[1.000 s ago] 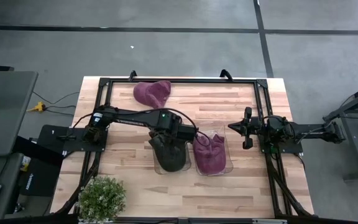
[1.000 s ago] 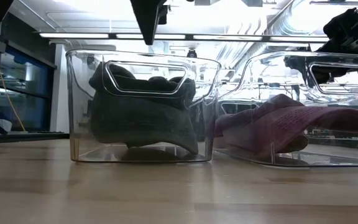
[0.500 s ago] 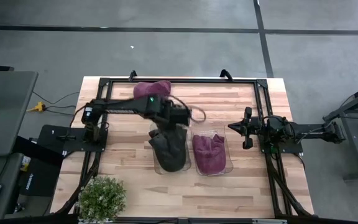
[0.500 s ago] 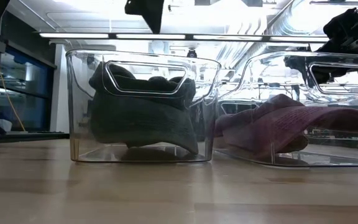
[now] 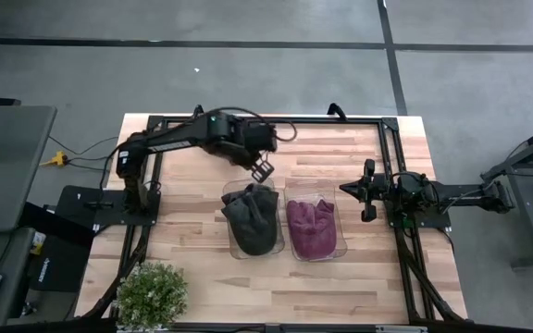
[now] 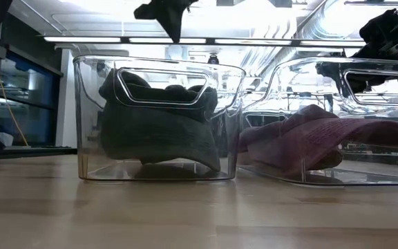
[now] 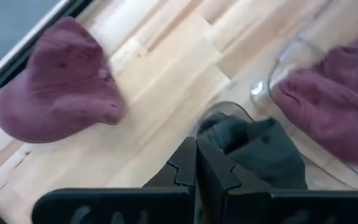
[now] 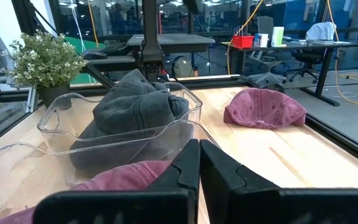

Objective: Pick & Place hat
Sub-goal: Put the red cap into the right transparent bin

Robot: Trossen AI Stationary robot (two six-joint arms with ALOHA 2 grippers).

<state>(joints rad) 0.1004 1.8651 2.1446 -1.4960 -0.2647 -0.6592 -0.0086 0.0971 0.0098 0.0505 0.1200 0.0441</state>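
A dark grey hat [image 5: 252,217] lies crumpled in the left clear bin [image 5: 233,248]. A maroon hat [image 5: 312,228] lies in the right clear bin [image 5: 340,242]. A second maroon hat [image 7: 58,93] rests flat on the table near the far edge, also seen in the right wrist view as the maroon hat [image 8: 265,109]; my left arm covers it in the high view. My left gripper [image 5: 263,168] is shut and hangs in the air over the far rim of the dark hat's bin. My right gripper [image 8: 199,165] is shut and waits at the table's right side.
A potted plant [image 5: 151,294] stands at the near left corner. A black frame rail [image 5: 276,118] runs along the far edge, with side rails by each arm base. Bare wood shows between the bins and the far rail [image 5: 322,153].
My left gripper has risen from low over the dark hat's bin and swung toward the table's far edge, toward the loose maroon hat, turning as it went. The dark hat has stayed in its bin, unchanged in shape.
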